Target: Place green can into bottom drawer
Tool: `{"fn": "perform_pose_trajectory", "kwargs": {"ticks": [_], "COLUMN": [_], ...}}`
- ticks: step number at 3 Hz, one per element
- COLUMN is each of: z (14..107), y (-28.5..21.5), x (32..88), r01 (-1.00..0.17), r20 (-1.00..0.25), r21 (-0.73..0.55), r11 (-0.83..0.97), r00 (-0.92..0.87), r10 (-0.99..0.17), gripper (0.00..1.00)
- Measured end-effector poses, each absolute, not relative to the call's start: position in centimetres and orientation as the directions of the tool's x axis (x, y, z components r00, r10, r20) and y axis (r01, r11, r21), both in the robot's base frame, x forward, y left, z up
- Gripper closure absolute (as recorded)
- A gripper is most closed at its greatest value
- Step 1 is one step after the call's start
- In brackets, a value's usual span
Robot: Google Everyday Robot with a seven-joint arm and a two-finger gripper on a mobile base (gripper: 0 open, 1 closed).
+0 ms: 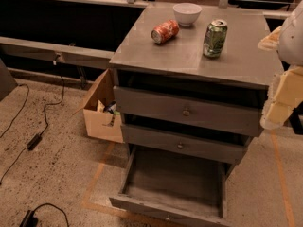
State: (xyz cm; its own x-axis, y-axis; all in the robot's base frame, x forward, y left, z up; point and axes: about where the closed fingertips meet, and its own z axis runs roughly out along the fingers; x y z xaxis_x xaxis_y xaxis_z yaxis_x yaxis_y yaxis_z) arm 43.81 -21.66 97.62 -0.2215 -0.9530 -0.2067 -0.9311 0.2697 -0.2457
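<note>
Gripper [283, 98] at the right edge, state I cannot tell, is apart from the upright green can [215, 38], white-patterned, silver-topped.

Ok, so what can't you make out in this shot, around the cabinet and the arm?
All in the camera view:
Pincer: at the right edge beside the cabinet, partly cut off by the frame.
Bottom drawer: pulled out, front partly cut off by the lower edge.
Green can: lettering too small to read.
Cardboard box: contents mostly hidden by its own walls.
</note>
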Motion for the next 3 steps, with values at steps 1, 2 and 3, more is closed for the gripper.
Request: {"fn": "perform_pose_trajectory", "kwargs": {"ticks": [1, 2, 3], "z": [97.6, 96.8, 95.1], "y": [-21.7, -22.5, -25.1], "x": [43.8, 45.4, 48.3], "r01": [-0.931, -0.902, -0.836], "r20": [-0.207, -0.277, -0.441], "r21": [-0.246, -0.268, -0.281], "r11": [0.27, 0.339, 0.471], "r00": [-0.221, -0.265, -0.324], "r10": [-0.953, -0.924, -0.837], "gripper": [0.0, 0.0, 0.0]}}
